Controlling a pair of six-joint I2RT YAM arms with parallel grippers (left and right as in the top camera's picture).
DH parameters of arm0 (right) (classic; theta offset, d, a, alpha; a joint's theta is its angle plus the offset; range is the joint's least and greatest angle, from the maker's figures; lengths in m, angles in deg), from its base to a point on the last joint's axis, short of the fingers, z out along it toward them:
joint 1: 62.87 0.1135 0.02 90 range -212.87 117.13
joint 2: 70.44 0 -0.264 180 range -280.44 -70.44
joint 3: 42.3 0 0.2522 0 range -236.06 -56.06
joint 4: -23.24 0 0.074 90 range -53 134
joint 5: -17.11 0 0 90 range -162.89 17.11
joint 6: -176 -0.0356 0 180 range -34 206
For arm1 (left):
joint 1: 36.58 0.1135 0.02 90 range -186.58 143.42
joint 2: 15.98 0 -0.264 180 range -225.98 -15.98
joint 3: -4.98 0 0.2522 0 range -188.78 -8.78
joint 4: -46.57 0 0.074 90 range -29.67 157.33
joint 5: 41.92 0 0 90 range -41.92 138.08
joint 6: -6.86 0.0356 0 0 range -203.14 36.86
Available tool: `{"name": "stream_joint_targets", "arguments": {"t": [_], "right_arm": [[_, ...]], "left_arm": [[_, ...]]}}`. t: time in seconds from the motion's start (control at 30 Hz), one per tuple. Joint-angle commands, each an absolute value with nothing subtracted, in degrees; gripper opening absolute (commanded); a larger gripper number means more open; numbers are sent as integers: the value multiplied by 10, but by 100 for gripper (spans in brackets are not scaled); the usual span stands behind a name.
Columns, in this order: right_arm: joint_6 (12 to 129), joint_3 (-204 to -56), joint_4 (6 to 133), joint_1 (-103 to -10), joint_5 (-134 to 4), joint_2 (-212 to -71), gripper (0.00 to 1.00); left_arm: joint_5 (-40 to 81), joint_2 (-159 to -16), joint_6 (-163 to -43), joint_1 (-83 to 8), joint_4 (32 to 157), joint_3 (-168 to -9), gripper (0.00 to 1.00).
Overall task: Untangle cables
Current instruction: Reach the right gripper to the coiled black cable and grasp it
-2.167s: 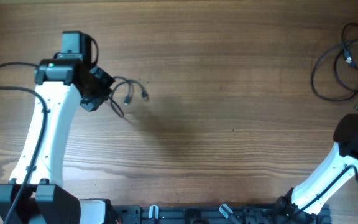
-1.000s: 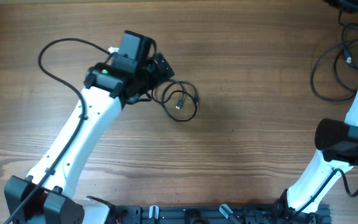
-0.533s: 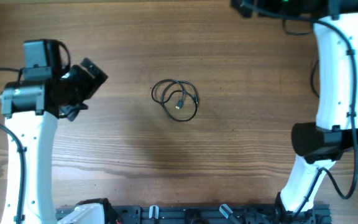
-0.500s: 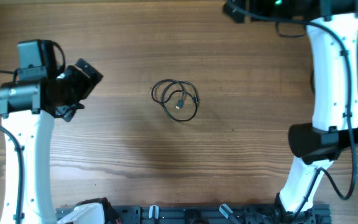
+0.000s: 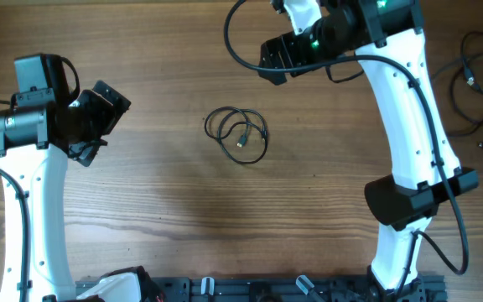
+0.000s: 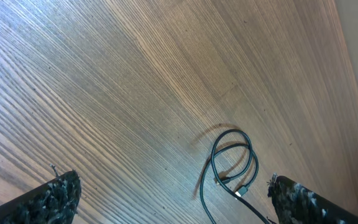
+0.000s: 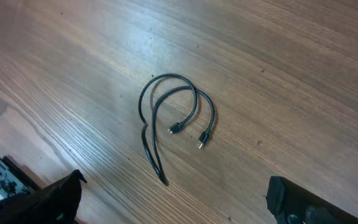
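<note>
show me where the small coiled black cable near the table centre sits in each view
Overhead: the small coiled black cable lies near the centre of the picture, slightly above the middle.
Left wrist: lower right of centre, with strands reaching the bottom edge.
Right wrist: about mid-frame, slightly left.
Shared landmark: its two small plug ends, side by side inside the loops, on the wood-grain table.

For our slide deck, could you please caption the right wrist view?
Open right jaws hover above a looped black cable lying on the wooden table.
</note>
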State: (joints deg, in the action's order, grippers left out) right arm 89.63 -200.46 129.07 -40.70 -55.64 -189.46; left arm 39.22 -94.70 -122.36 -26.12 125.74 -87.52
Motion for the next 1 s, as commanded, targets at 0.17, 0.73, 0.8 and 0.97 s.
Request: {"name": "stream_joint_targets", "arguments": {"t": [0.17, 0.73, 0.8, 0.97], "right_arm": [[920, -1911, 1265, -394, -563, -1895, 98], [942, -1700, 1183, -357, -546, -1895, 99], [951, -1700, 1184, -357, -535, -1895, 99], [1013, -1699, 1193, -357, -484, -1895, 99]], "left_arm": [[398, -951, -1211, -259, 1258, -877, 100], [398, -951, -1211, -259, 1258, -877, 100], [398, -951, -1211, -259, 1258, -877, 100], [398, -951, -1211, -259, 1257, -877, 100]]}}
